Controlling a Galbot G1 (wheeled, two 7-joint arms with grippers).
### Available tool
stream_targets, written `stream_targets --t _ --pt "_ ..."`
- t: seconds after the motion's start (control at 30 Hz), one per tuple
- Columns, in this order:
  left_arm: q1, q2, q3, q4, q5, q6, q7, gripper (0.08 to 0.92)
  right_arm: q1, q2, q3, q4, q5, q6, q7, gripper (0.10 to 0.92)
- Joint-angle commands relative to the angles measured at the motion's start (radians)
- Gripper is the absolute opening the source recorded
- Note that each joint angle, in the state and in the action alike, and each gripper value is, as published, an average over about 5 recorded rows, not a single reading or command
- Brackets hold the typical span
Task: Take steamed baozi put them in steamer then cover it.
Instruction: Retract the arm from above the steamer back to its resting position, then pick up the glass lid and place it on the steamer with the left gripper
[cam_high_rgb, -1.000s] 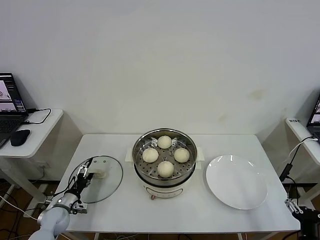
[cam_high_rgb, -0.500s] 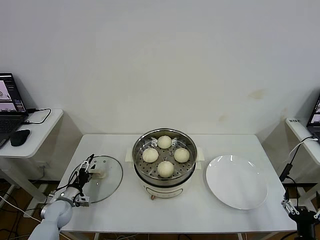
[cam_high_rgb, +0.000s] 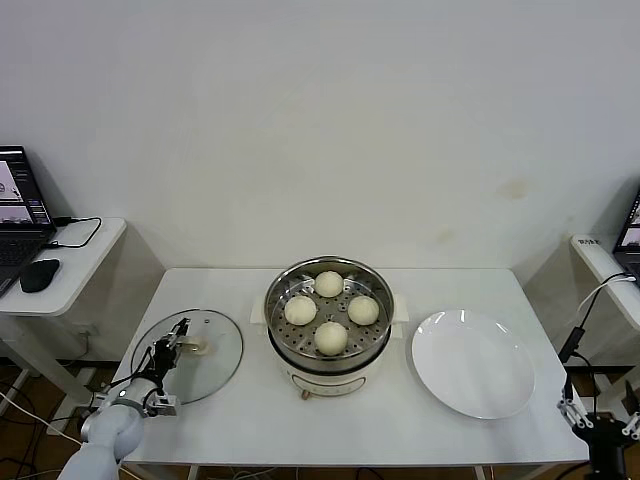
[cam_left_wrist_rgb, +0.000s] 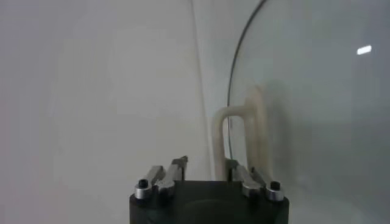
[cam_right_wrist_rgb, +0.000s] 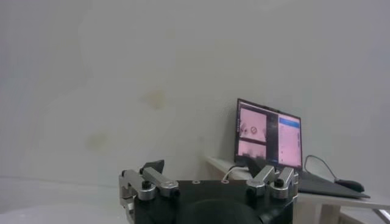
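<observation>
Several cream-white steamed baozi (cam_high_rgb: 331, 337) lie on the perforated tray inside the steel steamer (cam_high_rgb: 330, 378) at the table's middle. To its left the round glass lid (cam_high_rgb: 215, 365) lies flat, its cream handle (cam_high_rgb: 200, 347) pointing up. My left gripper (cam_high_rgb: 181, 337) sits over the lid's left half. In the left wrist view its jaws (cam_left_wrist_rgb: 206, 164) are drawn in around the handle (cam_left_wrist_rgb: 234, 115), with the glass (cam_left_wrist_rgb: 317, 109) behind it. My right gripper (cam_high_rgb: 600, 425) hangs open off the table's front right corner, fingers wide apart (cam_right_wrist_rgb: 207, 176) and holding nothing.
A flat white plate (cam_high_rgb: 472, 362) lies right of the steamer. On the left stands a side table with a laptop (cam_high_rgb: 15, 205) and a mouse (cam_high_rgb: 40, 275). On the right are a second side table (cam_high_rgb: 600, 262) and hanging cables (cam_high_rgb: 585, 320).
My left gripper's jaws have closed in round the lid handle, and the lid has shifted slightly left. The right gripper has sunk a little lower at the front right.
</observation>
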Motion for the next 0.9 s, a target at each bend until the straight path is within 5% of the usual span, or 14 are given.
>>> stream_targets --t 0.03,0.3,0.57,0.73,0.9 --pt "0.072 0.029 -0.024 -0.123 -0.132 0.046 -0.061 0.234 -0.001 -0.005 -0.014 0.001 -0.007 0.003 -0.001 0.822" --pt "0.186 0.111 -0.086 -0.423 -0.247 0.221 -0.031 0.152 0.000 -0.016 -0.048 0.007 -0.025 0.004 -0.001 0.823" --pt "0.219 0.259 -0.107 -0.759 -0.382 0.437 0.201 0.152 -0.004 -0.016 -0.084 0.015 -0.049 0.012 -0.001 0.823" --pt "0.172 0.317 0.029 -0.888 -0.448 0.544 0.274 0.152 -0.006 -0.005 -0.105 0.014 -0.083 0.025 0.005 0.823" --pt "0.067 0.301 0.238 -0.920 -0.447 0.629 0.283 0.154 -0.010 0.001 -0.132 0.008 -0.135 0.039 0.019 0.823"
